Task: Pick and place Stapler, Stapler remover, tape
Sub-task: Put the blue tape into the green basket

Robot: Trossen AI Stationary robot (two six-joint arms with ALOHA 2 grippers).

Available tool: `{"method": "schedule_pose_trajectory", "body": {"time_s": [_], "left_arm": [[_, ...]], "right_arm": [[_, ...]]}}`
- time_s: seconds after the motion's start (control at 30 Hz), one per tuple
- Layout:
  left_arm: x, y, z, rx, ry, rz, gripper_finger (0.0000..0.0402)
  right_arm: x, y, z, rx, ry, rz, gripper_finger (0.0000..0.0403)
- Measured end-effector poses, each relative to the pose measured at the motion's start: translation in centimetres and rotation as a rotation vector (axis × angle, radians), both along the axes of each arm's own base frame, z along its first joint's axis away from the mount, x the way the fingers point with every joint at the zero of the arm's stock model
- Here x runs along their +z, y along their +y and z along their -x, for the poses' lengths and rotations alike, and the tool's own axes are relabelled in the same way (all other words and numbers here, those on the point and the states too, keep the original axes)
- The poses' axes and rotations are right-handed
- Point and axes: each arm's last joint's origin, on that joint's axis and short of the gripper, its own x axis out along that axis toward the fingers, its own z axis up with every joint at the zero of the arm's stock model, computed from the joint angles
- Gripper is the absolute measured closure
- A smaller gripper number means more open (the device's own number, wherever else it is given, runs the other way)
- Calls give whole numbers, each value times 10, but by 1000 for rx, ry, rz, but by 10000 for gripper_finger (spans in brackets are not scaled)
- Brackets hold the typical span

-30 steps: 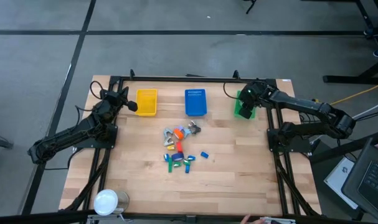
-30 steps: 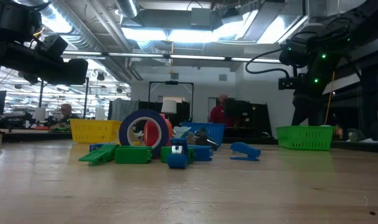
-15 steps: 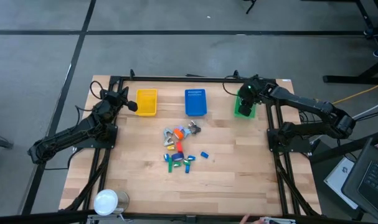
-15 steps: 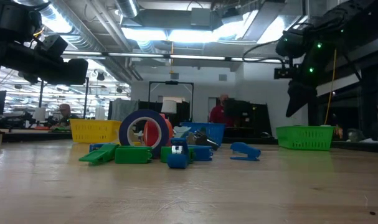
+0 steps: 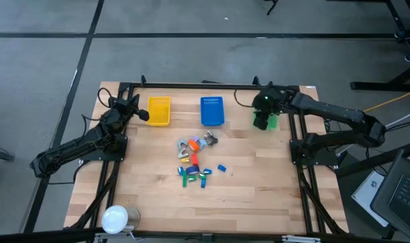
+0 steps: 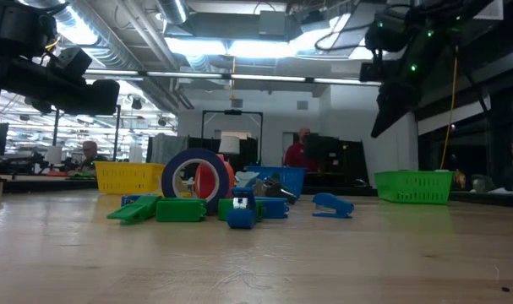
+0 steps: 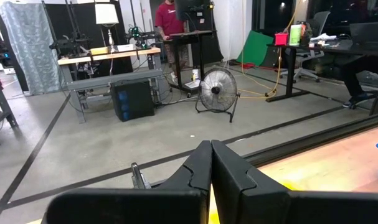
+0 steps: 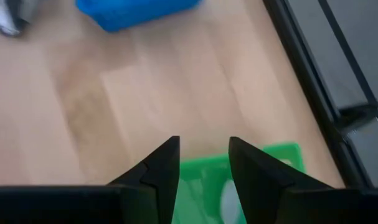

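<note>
The right claw (image 8: pixel 202 163) — fingers apart, empty — is still over the green basket's edge, ready for another pick.

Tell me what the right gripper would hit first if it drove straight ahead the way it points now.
Probably bare wooden tabletop. The right gripper, fingers apart and empty, hangs over the green plastic basket's edge, pointing past it toward the blue plastic basket; depth is unclear.
</note>
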Motion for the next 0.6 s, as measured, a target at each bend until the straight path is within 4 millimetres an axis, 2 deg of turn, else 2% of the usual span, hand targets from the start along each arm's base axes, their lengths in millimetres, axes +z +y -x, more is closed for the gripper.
{"method": "schedule_pose_trajectory", "body": {"time_s": [0.6], "left_arm": [[0,0,0,0,0,0,400]], "right_arm": [[11,74,-39,108,-206,47,260]]}}
